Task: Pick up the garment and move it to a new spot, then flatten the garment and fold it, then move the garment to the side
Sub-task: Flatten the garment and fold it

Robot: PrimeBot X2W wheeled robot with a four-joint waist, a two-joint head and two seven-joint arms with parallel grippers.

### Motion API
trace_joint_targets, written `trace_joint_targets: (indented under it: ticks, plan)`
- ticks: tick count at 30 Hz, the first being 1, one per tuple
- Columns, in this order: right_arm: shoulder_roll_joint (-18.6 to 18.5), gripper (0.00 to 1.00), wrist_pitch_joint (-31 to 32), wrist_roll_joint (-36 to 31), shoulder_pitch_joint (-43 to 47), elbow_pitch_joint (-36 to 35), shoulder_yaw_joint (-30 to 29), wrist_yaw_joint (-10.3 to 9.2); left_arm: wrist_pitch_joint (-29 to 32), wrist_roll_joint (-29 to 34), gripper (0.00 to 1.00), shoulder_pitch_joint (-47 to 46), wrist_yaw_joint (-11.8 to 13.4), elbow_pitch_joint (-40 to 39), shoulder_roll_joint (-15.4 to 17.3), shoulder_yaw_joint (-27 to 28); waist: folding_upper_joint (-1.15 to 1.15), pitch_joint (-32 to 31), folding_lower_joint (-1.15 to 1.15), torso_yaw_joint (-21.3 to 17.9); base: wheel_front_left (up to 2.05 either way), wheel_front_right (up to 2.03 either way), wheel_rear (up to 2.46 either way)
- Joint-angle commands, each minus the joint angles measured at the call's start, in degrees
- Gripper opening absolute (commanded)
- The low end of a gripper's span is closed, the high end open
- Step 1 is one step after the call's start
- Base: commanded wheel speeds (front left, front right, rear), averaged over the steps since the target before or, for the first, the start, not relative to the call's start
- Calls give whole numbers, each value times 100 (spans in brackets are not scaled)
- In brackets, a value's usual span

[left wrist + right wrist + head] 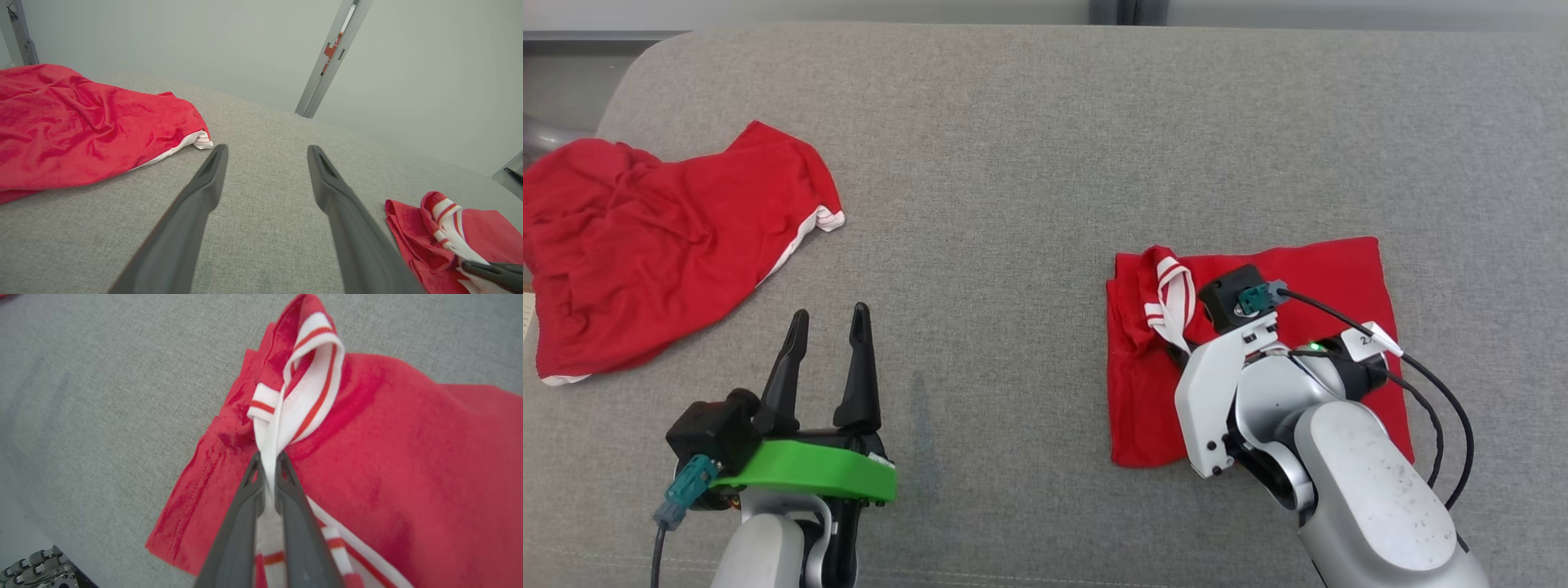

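1. Head view: the left gripper (830, 312) sits over the grey cushion (1013, 163), fingers apart. A crumpled red cloth (645, 245) lies left of them, and the folded red garment (1323, 278) lies well to their right.
2. Left wrist view: bare cushion shows between the spread fingers (204, 192).
3. Right wrist view: the right gripper (267, 457) is clamped on the garment's striped collar (314, 388) (white with red lines), which loops beyond the fingertips.

Red garments: two – crumpled garment (662, 245) at left, folded garment (1331, 278) at right
Grippers: two – left gripper (831, 314), right gripper (267, 459), two dark fingers each
Pale arms: two – left arm (760, 547), right arm (1372, 482)
Teal connectors: two – left connector (682, 490), right connector (1258, 298), one per wrist
Green bracket (809, 469): one, on left wrist
Cables: three – two right-arm cables (1437, 392), one left-wrist cable (656, 559)
Grey cushioned surface (1013, 163): one
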Motion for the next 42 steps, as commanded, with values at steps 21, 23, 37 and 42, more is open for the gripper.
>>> trace_joint_targets:
  ticks: [21, 23, 37, 42]
  plan:
    - [118, 100, -2144, 1208, -70, -430, -634, 1, 1, 2, 100, 89, -8, 78, 12, 22, 0, -256, 0, -195, 0, 0, 0]
    - [104, 100, -2370, 937, 69, -532, -946, 1, 1, 17, 100, 119, -11, 80, 12, 20, 0, -304, 0, -217, 0, 0, 0]
    - [-228, 100, -4201, -436, 1408, -436, -2329, 1, 1, 265, 100, 475, -4, 68, 13, 211, 0, -712, 0, -606, 0, 0, 0]
    - [-309, 100, -4482, -332, 1516, -97, -2066, 1, 1, 474, 100, 631, -45, -32, 13, 369, 0, -849, 0, -813, 0, 0, 0]
